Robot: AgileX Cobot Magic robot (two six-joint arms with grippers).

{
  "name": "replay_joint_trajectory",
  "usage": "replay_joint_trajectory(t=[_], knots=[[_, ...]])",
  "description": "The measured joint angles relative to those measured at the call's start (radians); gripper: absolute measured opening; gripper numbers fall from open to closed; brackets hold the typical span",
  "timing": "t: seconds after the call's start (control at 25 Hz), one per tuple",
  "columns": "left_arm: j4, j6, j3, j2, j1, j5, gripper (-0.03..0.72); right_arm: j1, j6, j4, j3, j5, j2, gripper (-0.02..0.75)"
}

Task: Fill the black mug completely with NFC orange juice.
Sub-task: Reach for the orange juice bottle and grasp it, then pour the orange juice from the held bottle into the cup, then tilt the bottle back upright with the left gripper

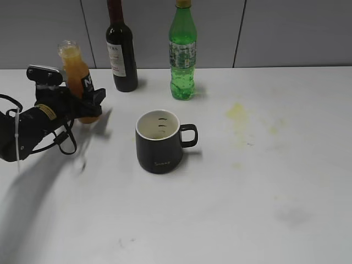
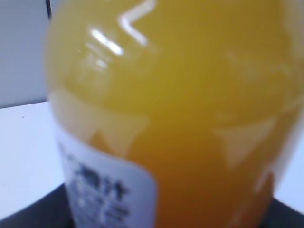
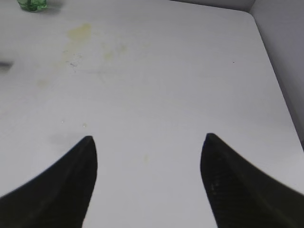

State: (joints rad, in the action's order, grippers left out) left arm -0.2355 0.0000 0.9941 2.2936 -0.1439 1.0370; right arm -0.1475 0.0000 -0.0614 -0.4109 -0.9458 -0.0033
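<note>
The black mug (image 1: 159,142) stands upright mid-table, handle to the right, its cream inside empty. The NFC orange juice bottle (image 1: 76,71) is uncapped, nearly full, and leans slightly at the left. My left gripper (image 1: 91,105) is shut on its lower body. In the left wrist view the orange bottle (image 2: 190,118) fills the frame, with the gripper (image 2: 161,216) fingers dark at the bottom corners. My right gripper (image 3: 148,142) is open and empty over bare table; it is out of the exterior view.
A dark wine bottle (image 1: 122,49) and a green soda bottle (image 1: 182,55) stand at the back behind the mug. Yellowish stains (image 1: 239,113) mark the table right of the mug. A grey wall runs along the table's back and right side (image 3: 280,57).
</note>
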Motion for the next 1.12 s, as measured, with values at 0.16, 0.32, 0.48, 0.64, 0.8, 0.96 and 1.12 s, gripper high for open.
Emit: replay_joint_trajectory(t=[0.16,0.32,0.48,0.64,0.8,0.96,1.12], knots=[[-0.025,0.000,0.002,0.000,0.000,-0.001,0.468,0.000,0.000,0.000,0.000,0.000,0.000,0.519],[-0.035,0.000,0.003,0.000,0.000,-0.001,0.468,0.000,0.000,0.000,0.000,0.000,0.000,0.519],[-0.039,0.000,0.003,0.003,0.000,0.007,0.468,0.000,0.000,0.000,0.000,0.000,0.000,0.519],[-0.061,0.000,-0.002,0.008,0.000,0.033,0.468,0.000,0.000,0.000,0.000,0.000,0.000,0.519],[-0.101,0.000,-0.030,-0.015,0.000,0.032,0.468,0.000,0.000,0.000,0.000,0.000,0.000,0.519],[-0.147,0.000,-0.059,-0.062,-0.003,0.030,0.468,0.000,0.000,0.000,0.000,0.000,0.000,0.519],[-0.182,0.000,-0.075,-0.090,-0.030,0.027,0.468,0.000,0.000,0.000,0.000,0.000,0.000,0.519]])
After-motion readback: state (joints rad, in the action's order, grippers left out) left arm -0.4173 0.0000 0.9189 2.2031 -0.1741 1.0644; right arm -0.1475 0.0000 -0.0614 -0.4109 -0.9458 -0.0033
